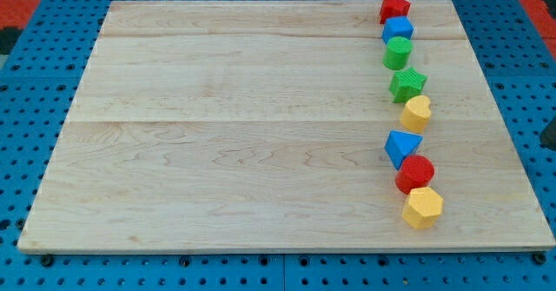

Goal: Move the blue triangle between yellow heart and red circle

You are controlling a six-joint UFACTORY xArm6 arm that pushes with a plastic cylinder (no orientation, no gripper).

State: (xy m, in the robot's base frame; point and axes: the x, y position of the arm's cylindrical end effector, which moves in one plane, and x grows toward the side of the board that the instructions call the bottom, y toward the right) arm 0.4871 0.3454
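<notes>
The blue triangle (401, 147) lies on the wooden board at the view's right. The yellow heart (416, 113) is just above it, with a small gap between them. The red circle (415, 173) is just below it and touches it or nearly so. The three form part of a column of blocks. My tip shows only partly in the camera view. A dark shape (550, 133) at the view's right edge is part of it.
The same column holds a red star (393, 9), a blue cube (398, 29), a green cylinder (398, 53) and a green star (407, 84) above the heart, and a yellow hexagon (423, 207) below the circle. The board's right edge (512, 152) is close by.
</notes>
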